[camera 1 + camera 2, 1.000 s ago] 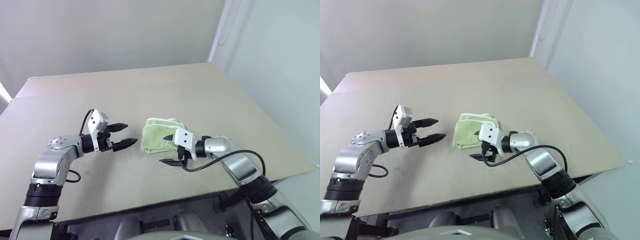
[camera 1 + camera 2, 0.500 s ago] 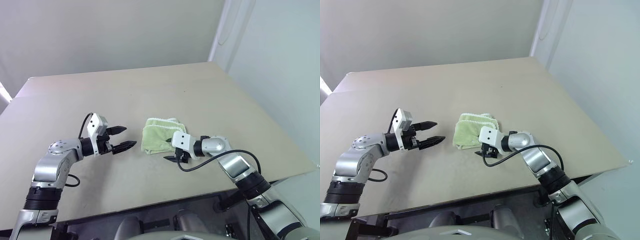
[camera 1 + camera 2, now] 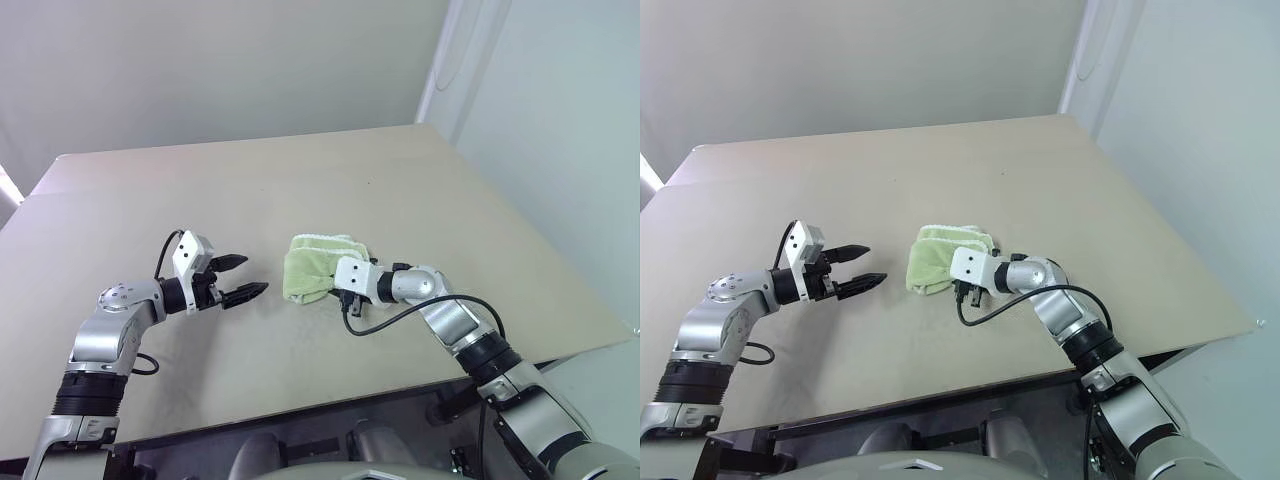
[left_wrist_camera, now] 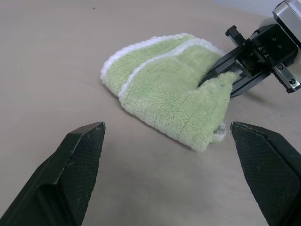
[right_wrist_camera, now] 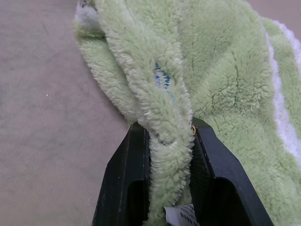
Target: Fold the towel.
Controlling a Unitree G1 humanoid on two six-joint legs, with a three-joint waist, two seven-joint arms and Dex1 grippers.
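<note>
Two tools share my bench (image 3: 420, 180), and the towel (image 3: 312, 268), bunched into a rough fold at frame centre, lies between them. My right tool (image 5: 162, 155) is clamped on a ridge of cloth at the towel's near right corner. My left tool (image 3: 238, 279) hangs with fingers wide apart at centre left, clear of the cloth, its tips aimed at the towel's free left edge.

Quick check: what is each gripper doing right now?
Left gripper: open, empty, short of the towel.
Right gripper: closed on a fold of the towel.
</note>
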